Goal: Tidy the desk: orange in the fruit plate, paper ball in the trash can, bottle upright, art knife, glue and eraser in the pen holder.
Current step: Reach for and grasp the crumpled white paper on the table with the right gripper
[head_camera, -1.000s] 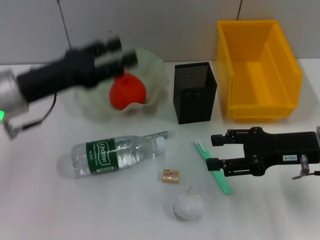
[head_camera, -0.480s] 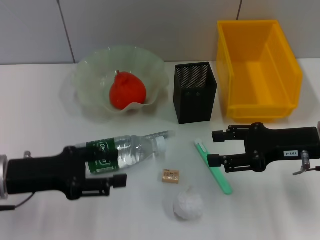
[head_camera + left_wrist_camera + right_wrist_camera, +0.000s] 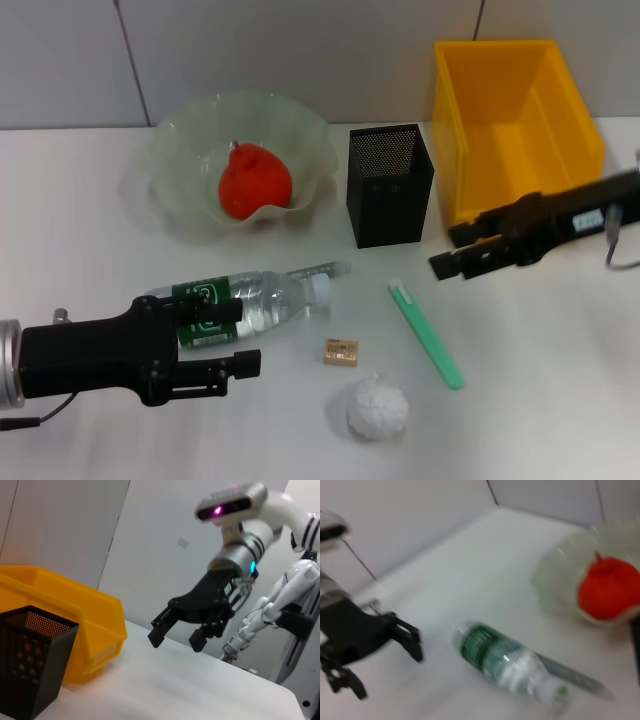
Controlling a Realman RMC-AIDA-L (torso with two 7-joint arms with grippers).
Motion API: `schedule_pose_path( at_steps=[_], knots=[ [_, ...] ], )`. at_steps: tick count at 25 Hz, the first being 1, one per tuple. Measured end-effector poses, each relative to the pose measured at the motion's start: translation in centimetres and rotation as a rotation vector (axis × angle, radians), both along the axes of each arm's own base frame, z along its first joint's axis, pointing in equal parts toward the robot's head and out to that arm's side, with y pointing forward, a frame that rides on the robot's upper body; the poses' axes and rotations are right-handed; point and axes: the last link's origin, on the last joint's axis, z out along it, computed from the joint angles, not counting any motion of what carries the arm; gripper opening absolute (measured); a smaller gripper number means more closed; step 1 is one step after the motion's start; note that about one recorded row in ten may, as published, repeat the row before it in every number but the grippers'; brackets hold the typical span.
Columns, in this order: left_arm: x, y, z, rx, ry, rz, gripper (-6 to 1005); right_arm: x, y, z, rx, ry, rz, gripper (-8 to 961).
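Orange (image 3: 256, 182) is already in the fruit plate (image 3: 185, 135), so you're on the paper ball now, with the right gripper. The bottle lies on its side on the desk, cap toward the pen holder (image 3: 390, 185). Your left gripper (image 3: 235, 338) sits at its label end, fingers spread wide, holding nothing. Next: lower the right gripper to the paper ball and close on it (watch it rolling). Right gripper (image 3: 450, 262) hovers open near the trash can (image 3: 515, 130). Paper ball (image 3: 377, 408) and eraser (image 3: 341, 352) are untouched.
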Motion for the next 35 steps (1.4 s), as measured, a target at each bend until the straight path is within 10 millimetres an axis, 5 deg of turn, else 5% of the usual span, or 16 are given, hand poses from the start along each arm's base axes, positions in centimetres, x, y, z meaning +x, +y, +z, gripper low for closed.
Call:
schedule_pose_path(
  at_steps=[7,11,21,35],
  knots=[
    [0.0,0.0,0.0,0.002,0.002,0.000,769,-4.4,2.3,1.7,-0.113,-0.265,-0.041,704],
    [-0.1,0.0,0.0,0.005,0.006,-0.006,769,-6.2,1.9,-0.2,-0.201,-0.398,0.069,703],
    [-1.0,-0.4,0.4,0.006,0.037,0.008,769,-6.6,0.0,-6.4,-0.302,-0.407,0.364,700],
    [-1.9,-1.0,0.3,-0.001,0.058,0.023,768,-5.8,-1.5,-10.5,-0.358,-0.443,0.574,695]
  ],
)
